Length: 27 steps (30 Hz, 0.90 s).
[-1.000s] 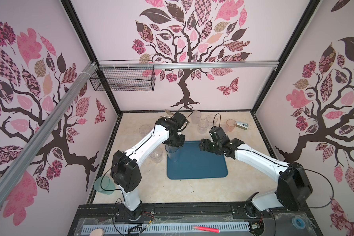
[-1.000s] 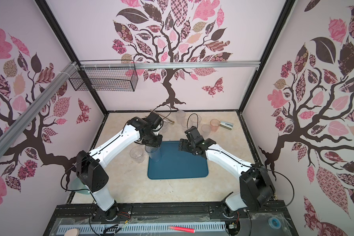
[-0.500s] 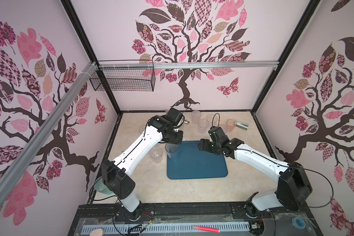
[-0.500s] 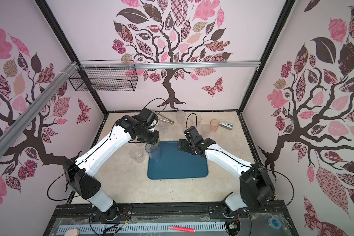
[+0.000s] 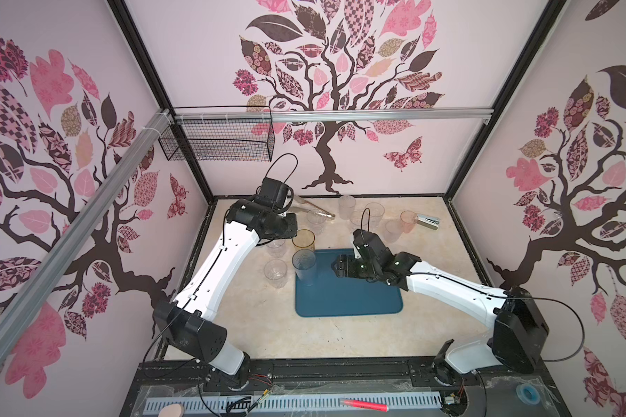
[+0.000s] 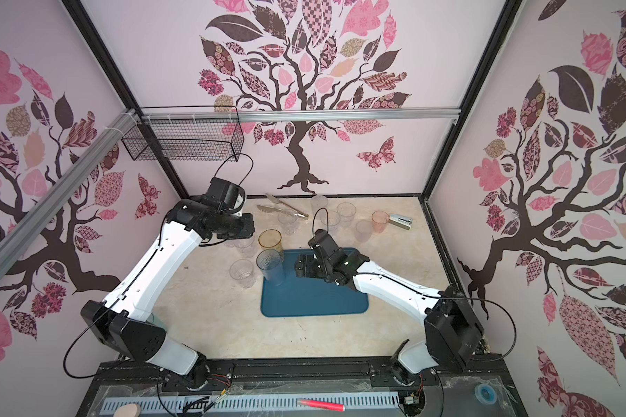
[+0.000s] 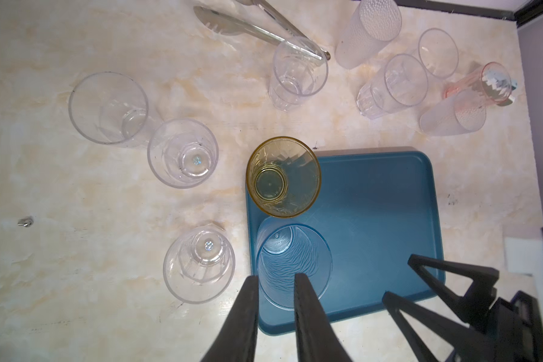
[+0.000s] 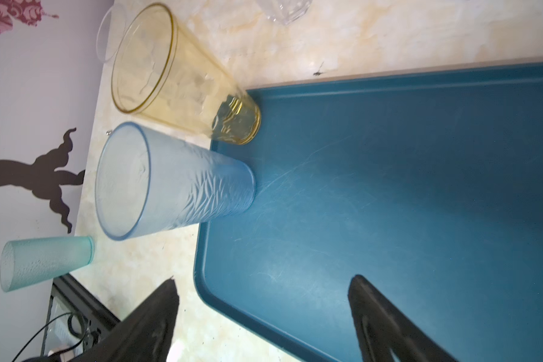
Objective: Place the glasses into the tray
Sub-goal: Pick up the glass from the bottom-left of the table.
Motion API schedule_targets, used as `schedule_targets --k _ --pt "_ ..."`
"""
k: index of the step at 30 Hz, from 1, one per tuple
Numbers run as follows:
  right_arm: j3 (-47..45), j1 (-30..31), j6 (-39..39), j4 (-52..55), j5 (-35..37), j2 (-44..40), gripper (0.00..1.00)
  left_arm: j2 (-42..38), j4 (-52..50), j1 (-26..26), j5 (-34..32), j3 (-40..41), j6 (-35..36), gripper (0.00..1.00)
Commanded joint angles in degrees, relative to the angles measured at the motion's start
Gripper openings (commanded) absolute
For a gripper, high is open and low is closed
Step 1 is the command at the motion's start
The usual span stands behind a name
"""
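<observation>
The teal-blue tray [image 5: 358, 299] lies mid-table and holds two glasses, both upright along its left edge: the amber glass [image 5: 303, 239] in the far corner and a blue-tinted ribbed glass [image 5: 304, 268] just beside it. The rest of its floor is bare. We judge the task to be early and between placements, since neither arm carries anything. The right gripper [image 8: 264, 290] hovers over the tray with its jaws wide apart. The left gripper [image 7: 276, 277] hangs high near the tray's far left corner, its jaws narrowly apart on nothing. Next we would widen the left jaws and descend onto one of the clear tumblers [image 5: 275, 269] just left of the tray. Otherwise we would send the right arm to the far cluster around the pink glass [image 5: 408, 220], keeping clear of the tongs [image 5: 313, 211].
</observation>
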<state>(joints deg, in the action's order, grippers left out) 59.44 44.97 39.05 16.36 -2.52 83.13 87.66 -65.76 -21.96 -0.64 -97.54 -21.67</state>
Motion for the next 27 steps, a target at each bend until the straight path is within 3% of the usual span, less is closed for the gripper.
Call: schedule_targets --k 1,13,24,27 --pt "-0.39 1.48 1.12 -4.7 -1.26 -0.05 0.88 -2.76 2.35 2.73 -0.32 4.34 -1.89 0.24" --pt "-1.93 3.83 1.61 -9.87 -3.7 1.67 0.86 -6.57 4.25 8.47 1.09 10.18 -4.34 0.24" --pt "3.16 5.26 -1.76 -0.05 3.35 3.26 0.86 -15.73 0.56 12.73 -4.86 19.07 -10.37 0.24" --pt "4.38 5.26 -2.68 1.57 3.89 4.0 0.86 -18.64 -1.86 16.46 -4.68 23.12 -10.42 0.24"
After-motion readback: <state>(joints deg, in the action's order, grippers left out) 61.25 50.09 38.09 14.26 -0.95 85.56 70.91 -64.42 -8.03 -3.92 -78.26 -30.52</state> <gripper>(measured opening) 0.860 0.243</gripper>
